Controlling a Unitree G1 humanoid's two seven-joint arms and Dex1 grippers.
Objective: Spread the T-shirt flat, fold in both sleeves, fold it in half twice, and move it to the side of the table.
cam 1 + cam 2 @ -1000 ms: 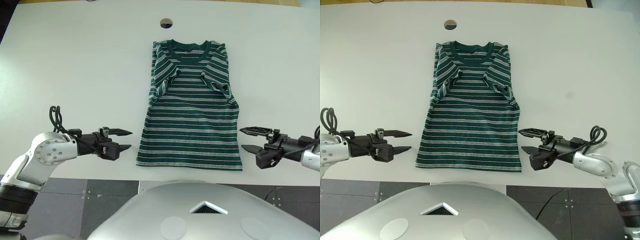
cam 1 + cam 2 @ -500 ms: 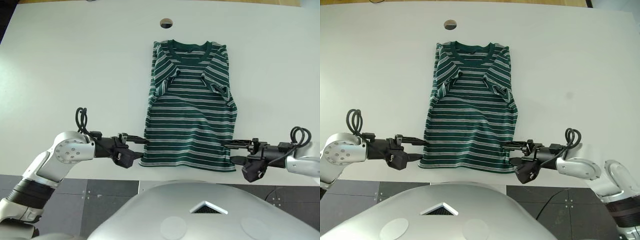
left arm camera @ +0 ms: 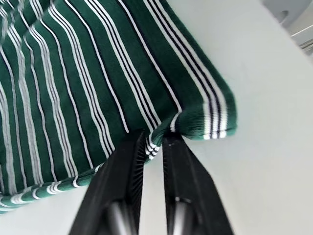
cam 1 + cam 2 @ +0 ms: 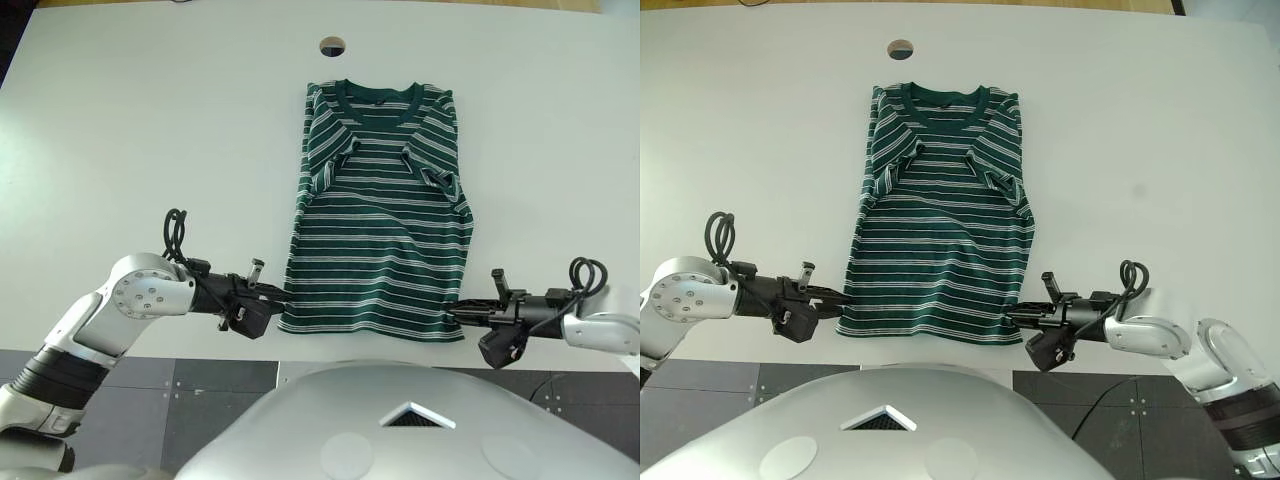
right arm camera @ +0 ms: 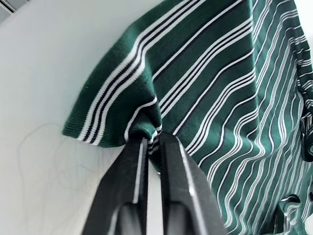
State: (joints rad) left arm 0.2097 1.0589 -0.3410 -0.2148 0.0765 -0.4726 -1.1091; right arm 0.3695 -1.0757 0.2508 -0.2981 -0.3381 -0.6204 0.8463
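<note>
T-shirt is laid on the white table, collar at the far side, hem close to the near edge. Both sleeves are folded in over the chest (small bunches of fabric are seen at each fold). A round hole is seen in the tabletop just beyond the collar, towards the left.

Left gripper is placed at the hem's left corner. In the left wrist view its fingers are closed to a narrow slit, with the striped hem edge pinched between them. Right gripper is placed at the hem's right corner, fingers likewise nearly together and clamped on a tuck of hem fabric. At both corners the cloth is puckered around the grip.
</note>
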